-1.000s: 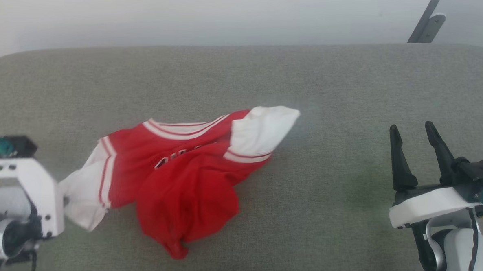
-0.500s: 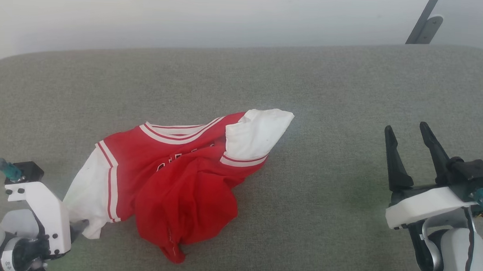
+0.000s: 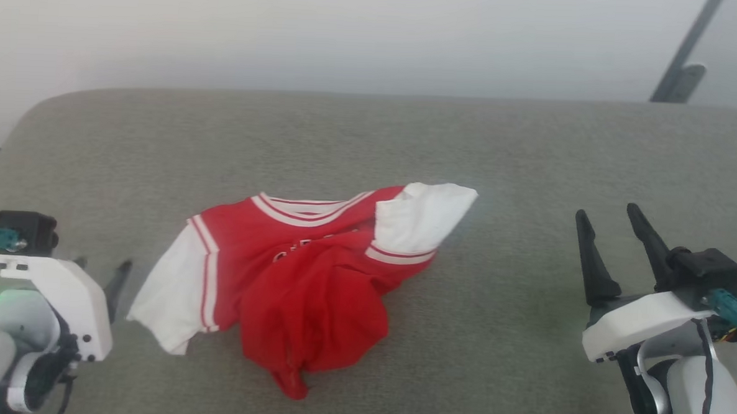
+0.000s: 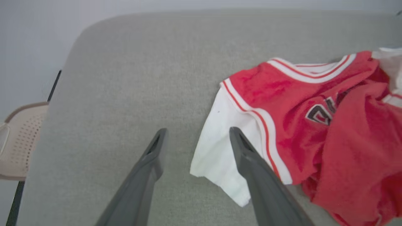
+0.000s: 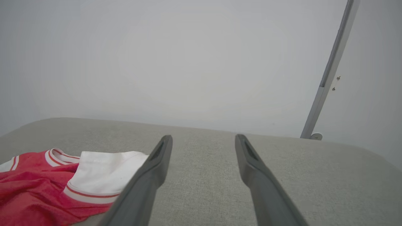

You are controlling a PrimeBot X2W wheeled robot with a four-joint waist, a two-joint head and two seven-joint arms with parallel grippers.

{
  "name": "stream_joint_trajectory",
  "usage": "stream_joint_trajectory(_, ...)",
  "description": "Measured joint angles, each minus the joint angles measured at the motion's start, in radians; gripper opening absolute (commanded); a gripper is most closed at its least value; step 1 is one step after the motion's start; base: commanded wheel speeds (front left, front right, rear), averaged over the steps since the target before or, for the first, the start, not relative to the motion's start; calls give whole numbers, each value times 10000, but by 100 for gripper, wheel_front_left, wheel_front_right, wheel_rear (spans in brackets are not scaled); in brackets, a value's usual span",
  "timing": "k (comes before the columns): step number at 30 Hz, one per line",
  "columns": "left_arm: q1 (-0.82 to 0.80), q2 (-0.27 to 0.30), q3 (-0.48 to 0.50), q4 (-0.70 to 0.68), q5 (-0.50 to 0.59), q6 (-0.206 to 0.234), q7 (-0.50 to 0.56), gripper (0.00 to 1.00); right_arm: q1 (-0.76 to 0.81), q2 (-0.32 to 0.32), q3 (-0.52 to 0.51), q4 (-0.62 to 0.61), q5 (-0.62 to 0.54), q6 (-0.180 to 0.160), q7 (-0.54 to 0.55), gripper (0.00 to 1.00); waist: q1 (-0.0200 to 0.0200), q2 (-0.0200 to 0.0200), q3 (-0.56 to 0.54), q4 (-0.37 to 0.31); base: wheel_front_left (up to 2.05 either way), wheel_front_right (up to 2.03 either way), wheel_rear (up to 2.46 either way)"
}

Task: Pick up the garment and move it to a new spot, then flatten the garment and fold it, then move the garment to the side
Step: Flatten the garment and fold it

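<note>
Fingers (image 4: 147, 169) of the left gripper (image 4: 198, 131) stand spread wide with nothing between them. One crosses the edge of the white sleeve (image 4: 220, 150) in the left wrist view, and I cannot tell whether it touches the cloth. Those of the right gripper (image 5: 204, 138) are just as wide apart and bare, over the plain table top.

The garment (image 3: 315, 292) lies crumpled at the middle of the grey table top. Its red body is bunched toward 6 o'clock, one white sleeve is spread flat at 8 o'clock, and a second white panel (image 3: 424, 215) is turned up at 1 o'clock. It looks thin, light and limp, likely to drape and slide rather than hold a shape, so a single pinch would probably lift a dangling bundle. The striped trim bands and sleeve corners look the firmest places to take hold, one per side, for spreading it.

Dark lettering (image 4: 317, 113) outlined in white runs across the chest, mostly buried in folds. The first letter is rounded, perhaps a C, and no whole word can be read. No brand tag is visible.

In the head view the left gripper (image 3: 101, 270) sits at 9 o'clock of the garment, just beside the sleeve, and the right gripper (image 3: 607, 217) at 3 o'clock, well apart. A pale wall (image 3: 351, 32) rises at 12 o'clock with a grey metal bar (image 3: 683, 59) at 1 o'clock, and a beige perforated basket (image 4: 19, 141) shows past the table's edge in the left wrist view
</note>
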Motion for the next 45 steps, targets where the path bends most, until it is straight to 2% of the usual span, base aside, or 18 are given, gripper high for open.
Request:
stream_joint_trajectory(9,322,-545,251,-174,1024,38,-3106,100,-320,-161,366,918,441,0,1093,100,0,0,-205,1081,0,0,0)
stream_joint_trajectory(16,891,-1120,316,-326,1358,245,-4746,100,-1075,-477,723,2098,884,0,2422,100,0,0,-132,2069,0,0,0)
stream_joint_trajectory(24,1229,-1810,184,-357,1404,282,-5549,100,-2182,-777,606,3708,1011,0,4180,100,0,0,193,3109,0,0,0)
stream_joint_trajectory(33,1017,-2571,130,-52,1574,42,-5954,100,-3431,-803,385,5699,656,0,5137,100,0,0,767,3936,0,0,0)
stream_joint_trajectory(34,1017,-2629,125,0,1586,8,-5979,100,-3568,-805,368,5912,610,0,5202,95,0,0,815,3997,0,0,0)
stream_joint_trajectory(35,1015,-2673,138,42,1613,-10,-5983,100,-3727,-807,384,6109,587,0,5271,36,0,0,859,4051,0,0,0)
stream_joint_trajectory(36,1002,-2746,196,69,1613,-38,-6009,100,-3858,-802,410,6249,591,0,5290,0,0,0,898,4096,0,0,0)
stream_joint_trajectory(41,955,-2897,403,215,1680,-163,-6073,100,-4233,-807,800,6658,525,2,5110,0,0,0,908,4111,0,0,0)
stream_joint_trajectory(45,1088,-2857,675,244,1749,-186,-6082,100,-4274,-965,1221,6525,679,2,4934,0,0,0,799,3902,0,0,0)
